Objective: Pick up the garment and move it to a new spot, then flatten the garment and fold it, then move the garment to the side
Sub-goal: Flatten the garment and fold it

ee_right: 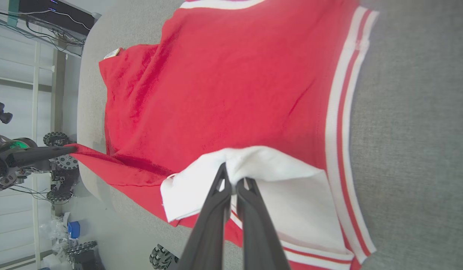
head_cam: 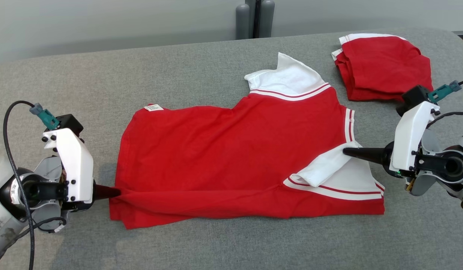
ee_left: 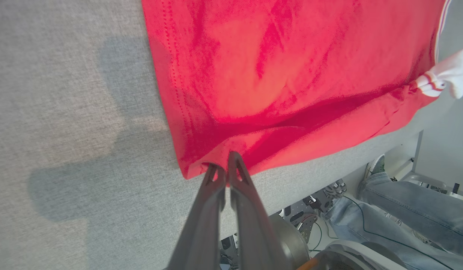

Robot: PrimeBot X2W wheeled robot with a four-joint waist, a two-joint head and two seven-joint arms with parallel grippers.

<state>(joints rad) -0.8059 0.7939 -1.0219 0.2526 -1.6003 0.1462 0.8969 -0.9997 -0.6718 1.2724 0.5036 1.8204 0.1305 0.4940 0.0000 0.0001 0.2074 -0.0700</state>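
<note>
The left gripper [head_cam: 112, 192] is pinched tight on the near left corner of the garment [head_cam: 231, 150], at the hem. In its wrist view, red cloth is nipped at the very tips. The right gripper [head_cam: 347, 151] is likewise closed, on the white sleeve [head_cam: 327, 167] at the near right, which it holds bunched over the red body.

Between the two, the garment, a red shirt with white striped trim, lies on the grey padded table [head_cam: 149, 71]. Its long axis runs left to right, hem to the left and shoulders to the right. The cloth reaches straight from one grip to the other, and a low ridge runs along the near edge between them.

Most of the shirt lies on the far side of both grippers. I judge that a fold would carry the near edge away toward the far edge, both arms travelling evenly so the line stays straight.

A second folded red garment [head_cam: 383, 67] sits at the far right, apart.
</note>
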